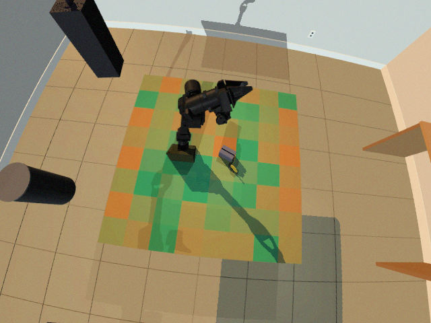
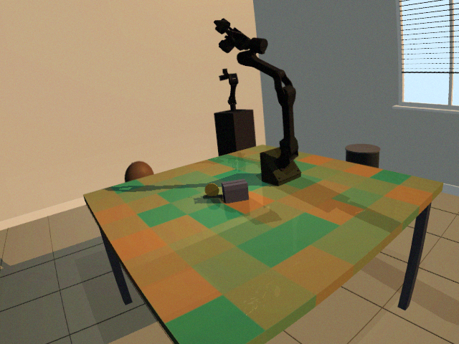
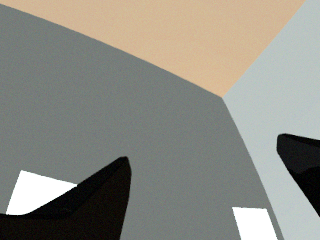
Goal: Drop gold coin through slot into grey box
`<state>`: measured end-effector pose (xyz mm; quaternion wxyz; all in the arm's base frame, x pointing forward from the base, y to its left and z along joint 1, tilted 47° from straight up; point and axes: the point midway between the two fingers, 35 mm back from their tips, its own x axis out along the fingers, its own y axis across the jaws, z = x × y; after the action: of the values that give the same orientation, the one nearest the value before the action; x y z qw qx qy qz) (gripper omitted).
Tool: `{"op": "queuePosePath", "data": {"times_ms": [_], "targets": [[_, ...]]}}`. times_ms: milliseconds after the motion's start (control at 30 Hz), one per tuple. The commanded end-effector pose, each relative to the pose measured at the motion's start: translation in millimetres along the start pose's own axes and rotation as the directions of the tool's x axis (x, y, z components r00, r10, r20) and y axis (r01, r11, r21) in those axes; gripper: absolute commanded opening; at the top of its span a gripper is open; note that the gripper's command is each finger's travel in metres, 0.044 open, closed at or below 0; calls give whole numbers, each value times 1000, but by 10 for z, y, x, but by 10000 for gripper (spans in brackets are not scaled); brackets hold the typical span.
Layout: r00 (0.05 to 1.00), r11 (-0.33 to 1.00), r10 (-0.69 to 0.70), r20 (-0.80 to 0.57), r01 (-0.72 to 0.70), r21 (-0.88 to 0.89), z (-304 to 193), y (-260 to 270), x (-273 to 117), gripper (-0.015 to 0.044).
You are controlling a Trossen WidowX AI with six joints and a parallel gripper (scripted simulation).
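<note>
Nothing is done yet: the coin (image 2: 211, 189) is seen upright beside the box (image 2: 234, 190) mid-table, while the gripper (image 2: 223, 25) is held high, fingers wide, empty.

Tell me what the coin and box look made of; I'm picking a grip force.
Coin: likely metal, judging by its gold colour; no clear shine shows. Box: matte grey-purple, flat-shaded with no gloss or grain, maybe plastic or painted; the look leaves it open.
</note>
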<state>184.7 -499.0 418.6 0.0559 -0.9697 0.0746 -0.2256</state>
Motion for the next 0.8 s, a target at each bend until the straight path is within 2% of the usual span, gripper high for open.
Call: {"op": "queuePosePath", "data": {"times_ms": [0, 67, 167, 267, 367, 567, 767], "targets": [[1000, 1000, 3, 2, -3, 20, 18, 10, 11, 374], [999, 984, 27, 20, -30, 176, 165, 87, 99, 321], [994, 860, 77, 78, -106, 499, 545, 227, 285, 242], [980, 632, 117, 159, -196, 750, 981, 311, 447, 164], [957, 364, 138, 254, -287, 886, 1439, 318, 575, 161], [891, -112, 135, 434, -422, 900, 2235, 182, 697, 161], [780, -564, 93, 619, -471, 678, 3000, -65, 659, 161]]}}
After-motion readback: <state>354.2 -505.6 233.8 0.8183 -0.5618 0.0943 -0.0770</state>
